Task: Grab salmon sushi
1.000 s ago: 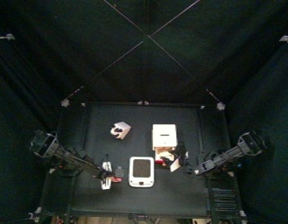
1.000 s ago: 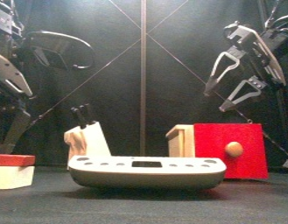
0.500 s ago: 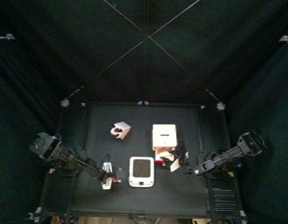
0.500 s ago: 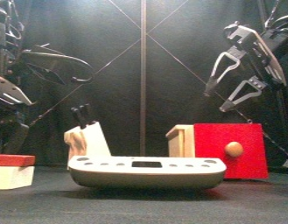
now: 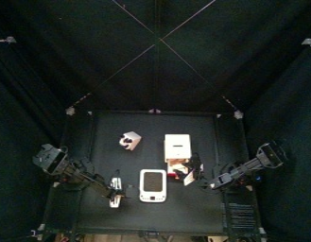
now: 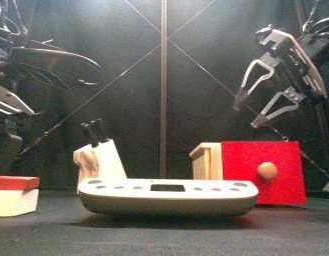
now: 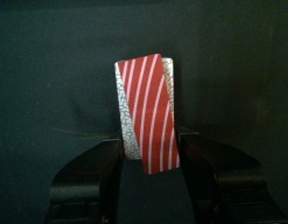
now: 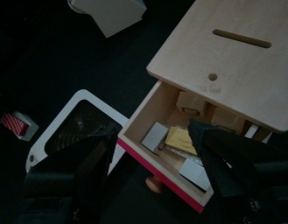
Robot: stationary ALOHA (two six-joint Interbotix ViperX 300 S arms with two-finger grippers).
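Observation:
The salmon sushi (image 7: 150, 107), a small red piece with white stripes on a whitish base, lies on the black table. It sits at the front left in the top view (image 5: 117, 196) and at the far left in the front view (image 6: 12, 194). My left gripper (image 7: 150, 147) is over it with both jaws apart, one on each side of the sushi's near end. Contact cannot be told. It shows in the top view (image 5: 114, 186). My right gripper (image 6: 267, 92) hangs open and empty above the box, and shows in the right wrist view (image 8: 152, 162).
A white rounded tray (image 5: 151, 185) stands at the front middle (image 6: 167, 196). A cream-and-tan box (image 5: 180, 149) with an open red drawer (image 6: 260, 170) is to its right. A pale pink-and-white lump (image 5: 129, 141) lies further back left.
The left arm has shifted leftward and lower in the front view. The sushi stays on the table. The right arm has not moved.

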